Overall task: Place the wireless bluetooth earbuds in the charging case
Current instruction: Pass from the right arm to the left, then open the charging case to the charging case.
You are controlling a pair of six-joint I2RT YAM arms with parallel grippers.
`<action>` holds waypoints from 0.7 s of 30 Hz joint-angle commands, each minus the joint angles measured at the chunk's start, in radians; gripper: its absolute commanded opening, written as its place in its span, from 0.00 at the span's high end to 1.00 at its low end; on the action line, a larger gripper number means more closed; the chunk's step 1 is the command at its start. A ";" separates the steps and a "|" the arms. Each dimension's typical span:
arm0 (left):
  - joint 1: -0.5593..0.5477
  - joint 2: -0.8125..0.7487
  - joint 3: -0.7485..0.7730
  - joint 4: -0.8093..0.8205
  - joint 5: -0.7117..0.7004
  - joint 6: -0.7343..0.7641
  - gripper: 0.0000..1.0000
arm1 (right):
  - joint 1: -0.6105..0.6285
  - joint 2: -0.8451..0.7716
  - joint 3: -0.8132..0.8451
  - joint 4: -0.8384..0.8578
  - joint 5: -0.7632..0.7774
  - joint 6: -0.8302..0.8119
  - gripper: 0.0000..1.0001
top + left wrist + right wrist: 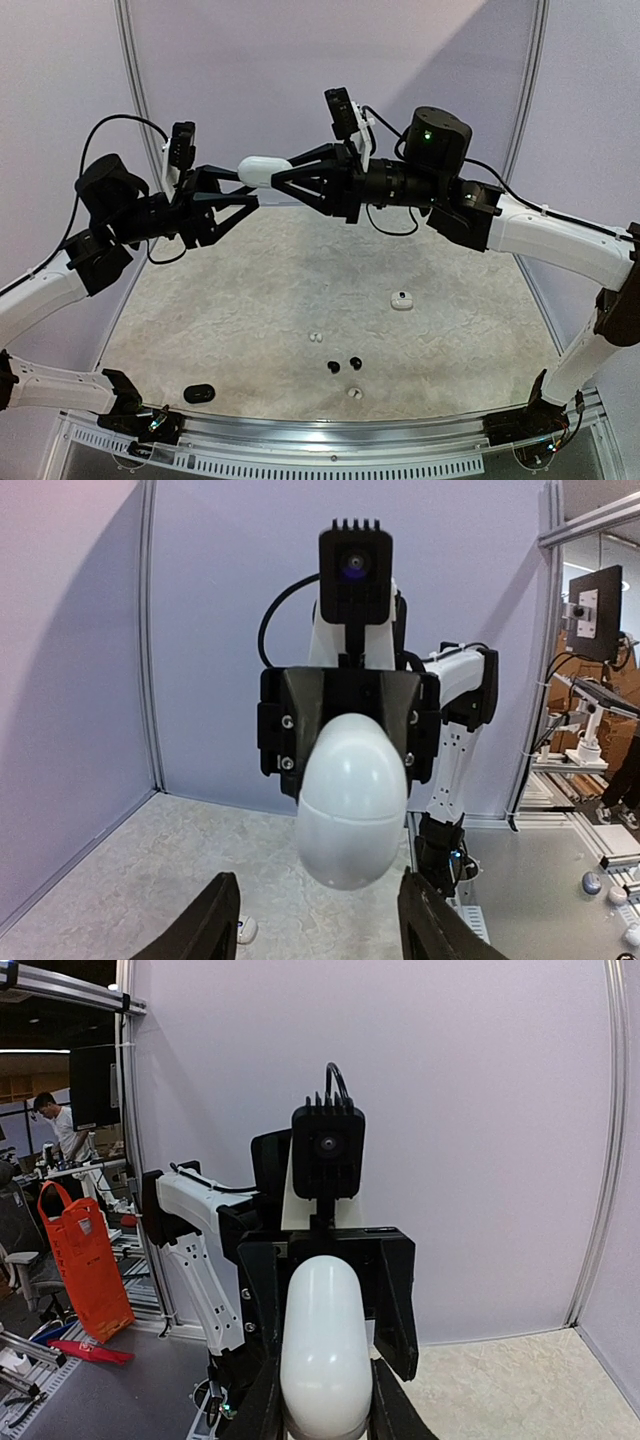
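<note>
Left fingers (212, 922) stand wide apart, one on each side of the rounded end of one white egg-shaped charging case (352, 798), with a gap to it on both sides. Right fingers (262, 1400) are clamped on the other end of this case, whose lid is closed. The case is high above the surface (230, 300), at about 11 o'clock in the top view.

The earbuds lie on the surface near 6 o'clock, well apart from all fingers. There are two glossy black earbuds (333, 367) side by side. Tiny white earbuds (316, 337) lie at their 11 o'clock, too small to count. One more white bud (353, 393) is at their 5 o'clock.

One small white case (402, 300) lies at 3 o'clock and one black oval case (199, 393) at 8 o'clock.
</note>
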 commanded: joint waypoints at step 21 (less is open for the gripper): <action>-0.034 0.032 0.056 0.017 -0.013 0.023 1.00 | -0.001 0.017 0.017 -0.041 0.036 0.004 0.80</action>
